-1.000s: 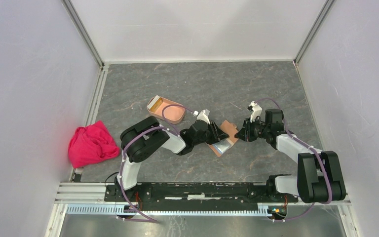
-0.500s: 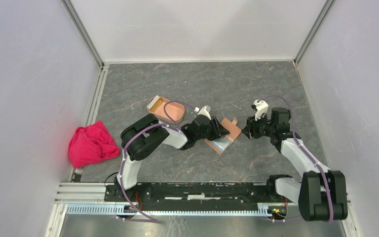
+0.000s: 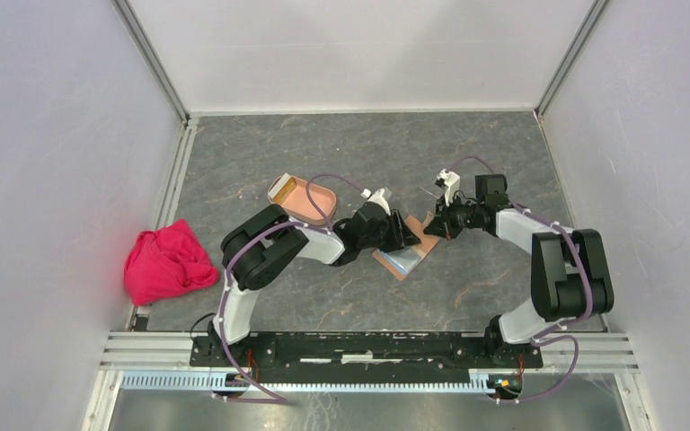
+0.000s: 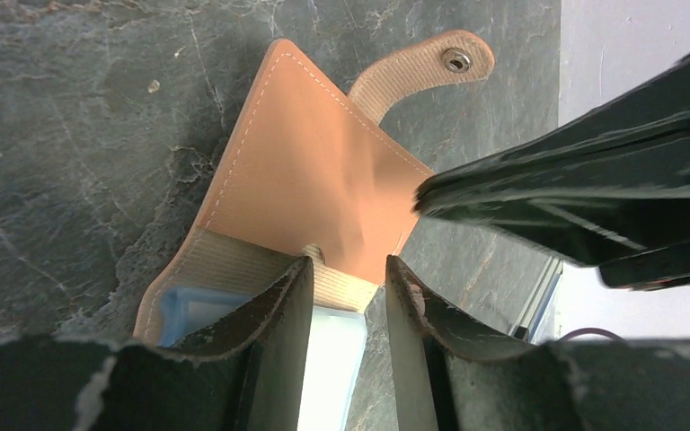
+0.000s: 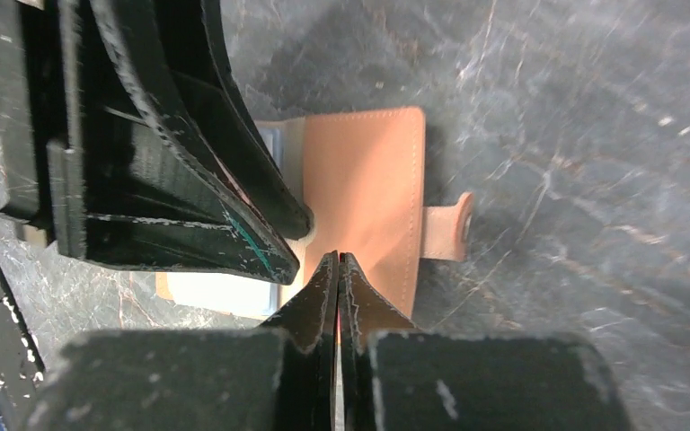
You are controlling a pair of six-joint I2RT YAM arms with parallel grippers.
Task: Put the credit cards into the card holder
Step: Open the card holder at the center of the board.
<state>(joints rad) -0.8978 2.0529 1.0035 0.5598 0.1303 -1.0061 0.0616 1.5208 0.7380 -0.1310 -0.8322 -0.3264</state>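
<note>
The salmon-pink open tray [image 3: 295, 199] lies left of centre, with something yellowish at its left end. A brown leather wallet [image 3: 406, 250] lies open on the table. A pale card [image 4: 334, 355] and a blue card edge [image 4: 172, 305] sit in its pocket. My left gripper [image 4: 347, 269] is open by a narrow gap, low over the pocket's edge, one finger [image 4: 280, 301] above the pale card. My right gripper [image 5: 338, 261] is shut, its tip at the brown flap [image 5: 364, 193]; I see nothing held in it. Its finger [image 4: 575, 193] shows in the left wrist view.
A crumpled red cloth [image 3: 169, 262] lies at the left wall. The wallet's snap tab [image 4: 424, 70] sticks out towards the back. The left arm's purple cable [image 3: 323, 184] arches over the salmon-pink tray. White walls close in three sides.
My right arm has swung in from the right, and its gripper now touches the wallet's flap. My left gripper has shifted slightly towards the back, staying over the wallet.
</note>
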